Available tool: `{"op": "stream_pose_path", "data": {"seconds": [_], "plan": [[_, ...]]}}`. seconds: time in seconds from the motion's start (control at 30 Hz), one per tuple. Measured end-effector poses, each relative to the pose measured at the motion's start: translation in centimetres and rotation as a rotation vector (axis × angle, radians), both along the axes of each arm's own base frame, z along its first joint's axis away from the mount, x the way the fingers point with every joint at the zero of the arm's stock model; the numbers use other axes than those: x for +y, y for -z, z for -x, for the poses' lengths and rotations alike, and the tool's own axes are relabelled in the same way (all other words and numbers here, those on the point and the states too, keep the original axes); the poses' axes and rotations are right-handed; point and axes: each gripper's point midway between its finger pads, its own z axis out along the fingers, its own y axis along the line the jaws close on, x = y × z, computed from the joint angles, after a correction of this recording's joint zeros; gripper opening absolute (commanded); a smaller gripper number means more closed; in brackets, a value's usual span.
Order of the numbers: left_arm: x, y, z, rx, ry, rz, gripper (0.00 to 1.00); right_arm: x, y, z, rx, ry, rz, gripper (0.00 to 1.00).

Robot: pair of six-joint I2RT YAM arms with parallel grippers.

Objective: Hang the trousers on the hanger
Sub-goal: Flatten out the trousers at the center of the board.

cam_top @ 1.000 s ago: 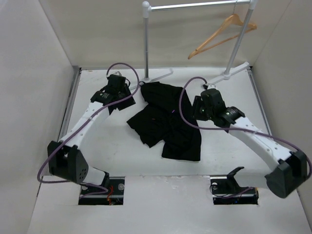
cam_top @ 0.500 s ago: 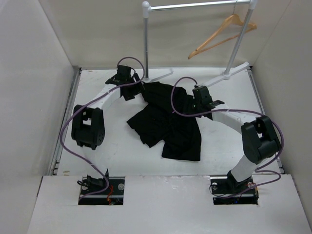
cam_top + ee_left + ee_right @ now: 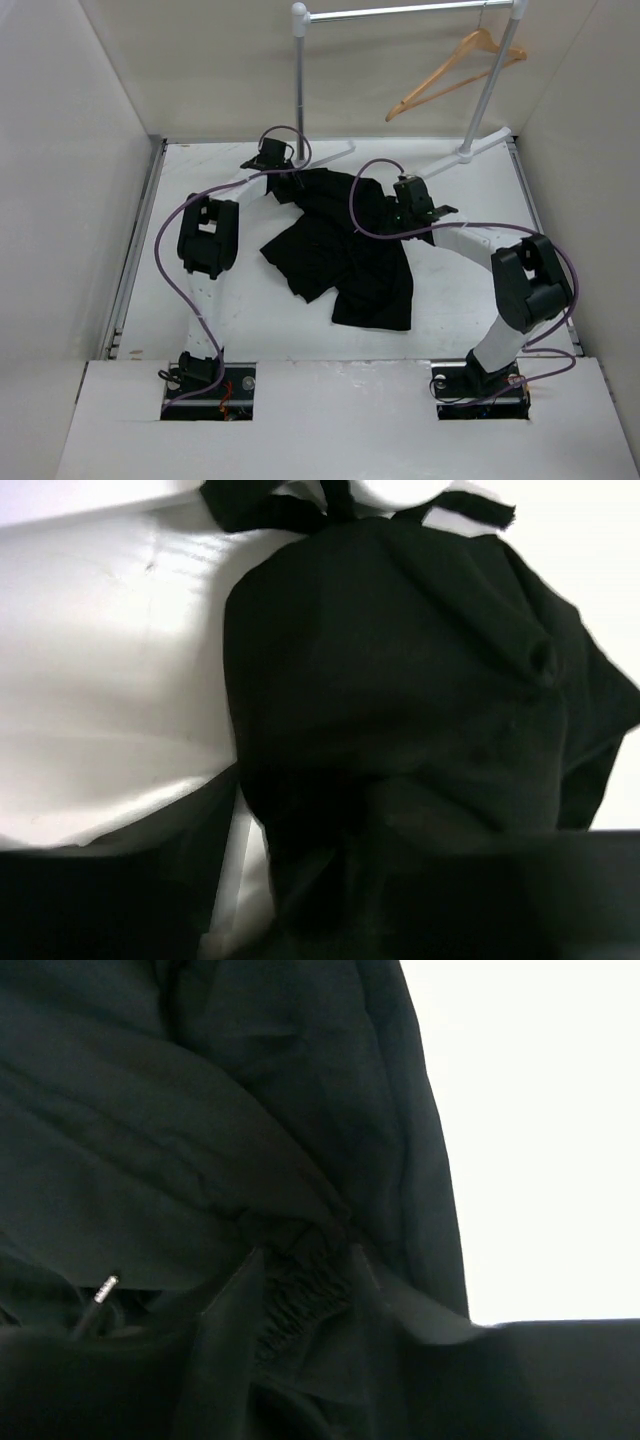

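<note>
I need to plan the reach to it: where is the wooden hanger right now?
In the top view the hanger hangs from the silver rail at the far right, well beyond the crumpled trousers.

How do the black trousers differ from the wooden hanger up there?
The trousers are black, soft and crumpled on the table; the hanger is pale wood, rigid and triangular. The trousers lie low; the hanger hangs tilted from the metal rail. They do not touch.
</note>
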Motion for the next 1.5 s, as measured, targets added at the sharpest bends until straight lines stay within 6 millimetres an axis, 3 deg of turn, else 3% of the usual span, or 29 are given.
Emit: {"op": "stream_pose_path", "data": {"seconds": [0.07, 0.13, 0.23, 0.3, 0.37, 0.47, 0.5, 0.57, 0.63, 0.73, 0.8, 0.9, 1.0, 1.23, 1.33, 1.5], "plan": [[-0.2, 0.4, -0.3, 0.001, -0.015, 0.008, 0.06, 0.0, 0.3, 0.0, 0.009, 0.0, 0.003, 0.16], [-0.4, 0.3, -0.3, -0.008, -0.025, 0.011, 0.02, 0.1, 0.3, 0.0, 0.012, -0.003, 0.003, 0.07], [0.3, -1.3, 0.3, -0.044, -0.058, 0.015, 0.01, 0.4, -0.7, -0.2, -0.002, -0.008, -0.002, 0.04], [1.7, -3.1, 1.8, -0.06, -0.088, 0.005, 0.01, 0.5, -2.2, 0.3, -0.022, -0.015, -0.007, 0.04], [3.5, -6.8, 3.7, -0.106, -0.122, 0.004, 0.02, 1.0, -5.3, 1.1, -0.081, -0.033, -0.031, 0.14], [5.4, -14.6, 6.1, -0.253, -0.159, 0.033, 0.03, 2.1, -10.8, 2.1, -0.21, -0.068, -0.092, 0.56], [5.8, -17.5, 6.8, -0.315, -0.167, 0.048, 0.03, 2.5, -12.0, 2.2, -0.242, -0.077, -0.111, 0.64], [6.2, -21.7, 8.3, -0.413, -0.175, 0.074, 0.03, 3.3, -12.9, 2.2, -0.272, -0.105, -0.139, 0.67], [6.8, -23.4, 9.6, -0.46, -0.187, 0.081, 0.03, 4.2, -11.6, 1.6, -0.251, -0.13, -0.151, 0.63], [7.8, -20.8, 10.9, -0.415, -0.207, 0.052, 0.04, 5.3, -6.6, 1.0, -0.143, -0.154, -0.132, 0.57], [8.9, -17.1, 11.8, -0.332, -0.231, 0.011, 0.04, 6.0, -3.3, 1.2, -0.059, -0.17, -0.123, 0.56], [11.0, -11.9, 14.0, -0.195, -0.274, -0.053, 0.04, 7.5, -0.4, 1.4, 0.015, -0.199, -0.131, 0.6], [12.9, -9.1, 15.7, -0.113, -0.324, -0.089, 0.04, 10.2, 0.0, 1.1, 0.022, -0.244, -0.165, 0.59], [15.8, -7.0, 17.7, -0.063, -0.434, -0.102, 0.05, 15.5, -2.1, -0.3, -0.044, -0.3, -0.248, 0.59], [16.4, -5.8, 18.4, -0.031, -0.46, -0.109, 0.05, 16.6, -1.8, -1.3, -0.05, -0.29, -0.263, 0.6], [16.8, -5.0, 18.6, -0.008, -0.477, -0.113, 0.05, 16.6, 0.9, -1.7, 0.002, -0.252, -0.247, 0.61]]}}
